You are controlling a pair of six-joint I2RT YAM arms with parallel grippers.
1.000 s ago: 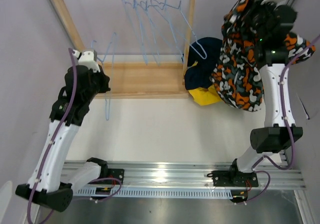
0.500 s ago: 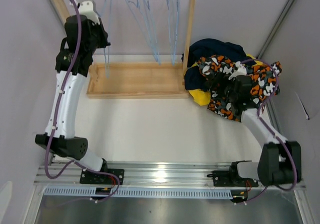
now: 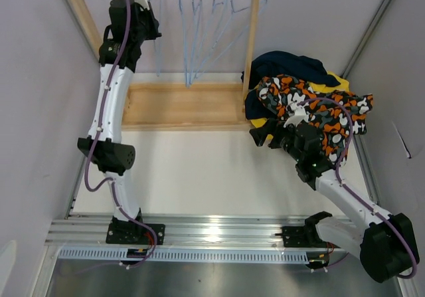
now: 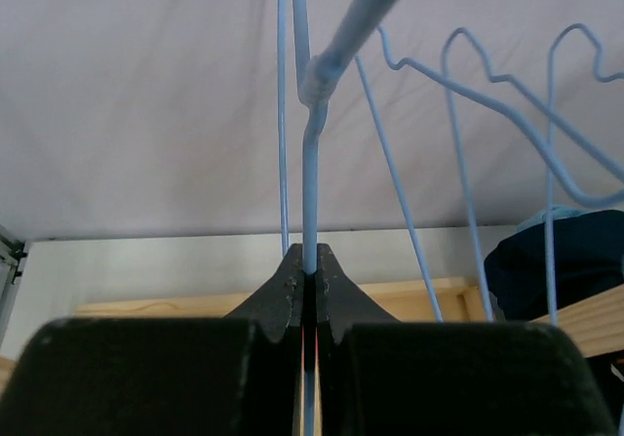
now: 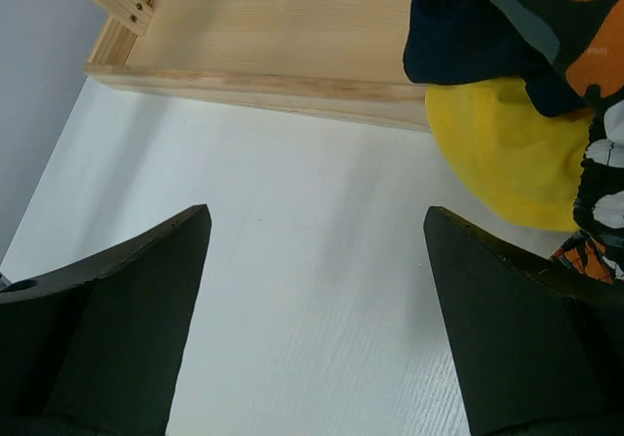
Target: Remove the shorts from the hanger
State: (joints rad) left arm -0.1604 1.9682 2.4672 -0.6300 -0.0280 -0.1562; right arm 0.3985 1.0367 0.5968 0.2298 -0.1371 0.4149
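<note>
Left gripper (image 4: pixel 310 260) pinches a bare hanger (image 4: pixel 311 163) at eleven o'clock, seemingly to hang it; right gripper (image 5: pixel 317 214) gapes empty beside three-o'clock shorts (image 3: pixel 319 107).

light: you get bright, even light with soft shadows.
glare: rail (image 3: pixel 219 229) shines at 6 o'clock.
blur: your left wrist fingers (image 4: pixel 278 301) look soft.

left gripper (image 4: pixel 310 263) clamped, right gripper (image 5: pixel 315 219) spread

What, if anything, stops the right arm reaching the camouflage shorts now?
Probably nothing, so yes: the right gripper is open and empty, and the camouflage shorts lie uncovered beside it.
</note>
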